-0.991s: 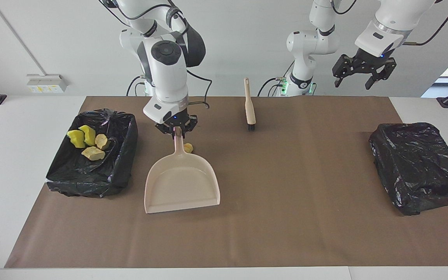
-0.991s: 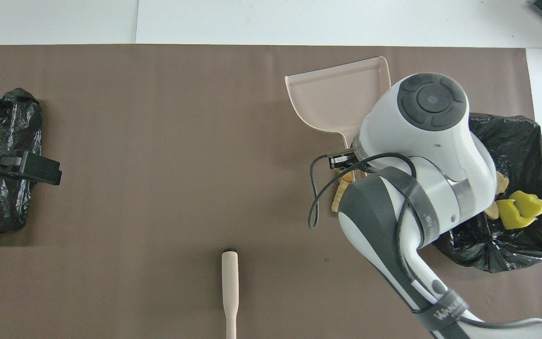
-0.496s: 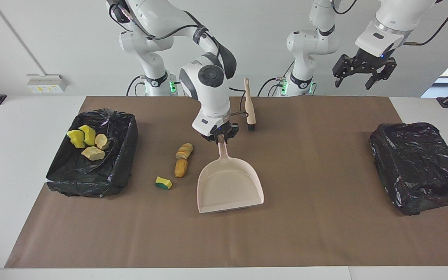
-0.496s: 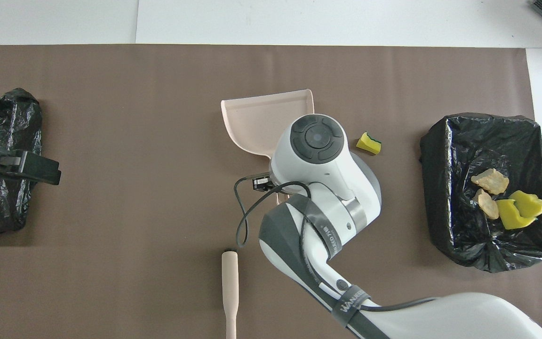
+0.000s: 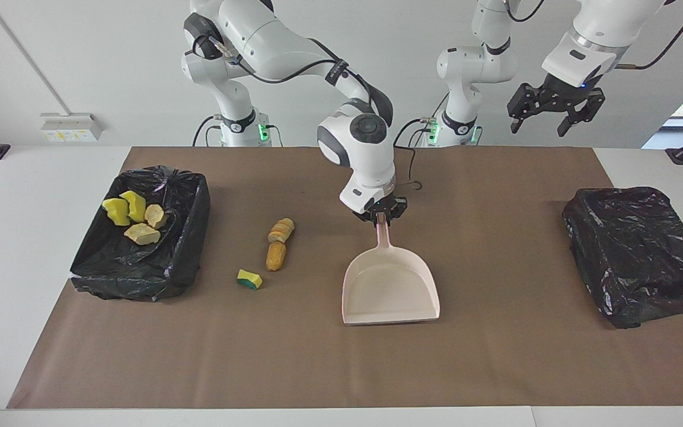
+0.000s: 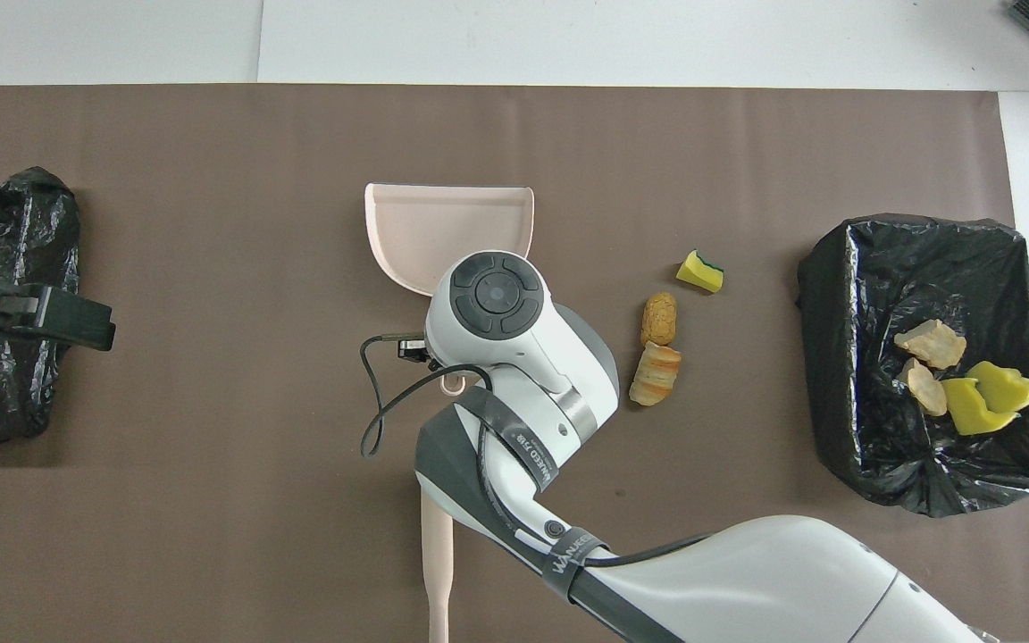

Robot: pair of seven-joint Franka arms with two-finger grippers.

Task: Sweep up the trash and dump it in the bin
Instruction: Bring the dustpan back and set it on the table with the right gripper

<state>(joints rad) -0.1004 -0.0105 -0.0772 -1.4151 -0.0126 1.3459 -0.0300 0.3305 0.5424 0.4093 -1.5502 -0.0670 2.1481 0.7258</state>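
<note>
My right gripper (image 5: 382, 218) is shut on the handle of the empty beige dustpan (image 5: 390, 287), which lies at mid table, mouth away from the robots; it also shows in the overhead view (image 6: 447, 223). Two golden-brown bread pieces (image 5: 281, 230) (image 5: 275, 255) and a green-backed yellow sponge bit (image 5: 249, 279) lie on the paper between the dustpan and the black-lined bin (image 5: 140, 284). Several bits of trash (image 5: 134, 216) lie in the bin. The beige brush (image 6: 436, 563) lies near the robots, partly under my right arm. My left gripper (image 5: 549, 115) waits open and empty, high over the left arm's end.
A second bin wrapped in a black bag (image 5: 632, 249) stands at the left arm's end of the table. Brown paper (image 5: 495, 356) covers the table top. The right arm's cable (image 6: 380, 420) hangs beside the dustpan handle.
My right gripper has carried the dustpan from beside the bin to mid table, toward the left arm's end, uncovering the three bits on the paper. The left arm has not moved.
</note>
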